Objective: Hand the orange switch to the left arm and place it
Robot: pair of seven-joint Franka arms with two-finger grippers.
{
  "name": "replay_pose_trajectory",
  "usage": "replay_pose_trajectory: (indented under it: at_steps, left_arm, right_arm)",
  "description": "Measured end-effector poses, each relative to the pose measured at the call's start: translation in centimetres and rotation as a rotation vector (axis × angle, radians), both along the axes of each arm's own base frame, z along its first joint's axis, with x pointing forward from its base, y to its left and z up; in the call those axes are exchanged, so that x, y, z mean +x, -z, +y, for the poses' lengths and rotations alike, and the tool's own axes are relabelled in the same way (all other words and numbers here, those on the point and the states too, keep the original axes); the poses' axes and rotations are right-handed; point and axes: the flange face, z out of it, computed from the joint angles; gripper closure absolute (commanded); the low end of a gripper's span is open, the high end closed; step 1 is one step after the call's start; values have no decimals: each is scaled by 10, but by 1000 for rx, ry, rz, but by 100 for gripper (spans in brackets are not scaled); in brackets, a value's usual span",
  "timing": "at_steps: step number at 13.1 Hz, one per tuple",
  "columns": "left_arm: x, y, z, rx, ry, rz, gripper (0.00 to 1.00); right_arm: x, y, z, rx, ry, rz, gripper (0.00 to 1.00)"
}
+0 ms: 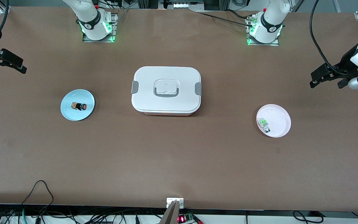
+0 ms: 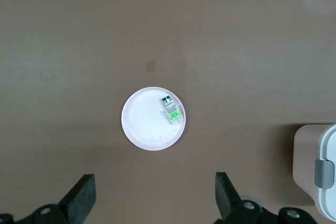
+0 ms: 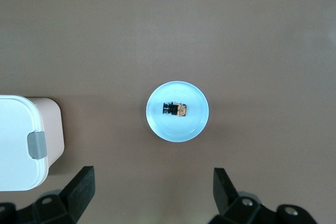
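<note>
Looking down from the front view, I find the orange switch [image 1: 80, 106] lying on a blue plate [image 1: 68, 109] toward my right arm's end of the desk [image 1: 179, 161]. The box [image 1: 166, 90] sits mid-desk, and a pink plate [image 1: 280, 119] with a green switch [image 1: 263, 124] lies toward the left arm's end. My left gripper [image 1: 318, 79] and right gripper [image 1: 19, 65] hang at the desk's ends.

In the left wrist view, my fingers [image 2: 84, 195] are spread wide, released, over the pink plate.

In the right wrist view, my fingers [image 3: 81, 184] gape over the blue plate. I judge a straight descent, closing across the switch's black body, is best.
</note>
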Motion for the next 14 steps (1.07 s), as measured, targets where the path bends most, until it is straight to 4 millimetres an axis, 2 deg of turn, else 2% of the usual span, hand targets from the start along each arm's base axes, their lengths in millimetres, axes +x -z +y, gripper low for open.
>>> replay_pose_trajectory:
  at_steps: [5,7,10,14]
  left_arm:
    - [0,0,0,0,0,0,0]
    - [0,0,0,0,0,0,0]
    - [0,0,0,0,0,0,0]
    - [0,0,0,0,0,-1,0]
  right_arm:
    - [0,-4,0,0,-1,-7,0]
    - [3,3,2,0,-3,15,0]
    - [17,43,3,-1,-5,94,0]
    - [32,119,2,-2,-5,201,0]
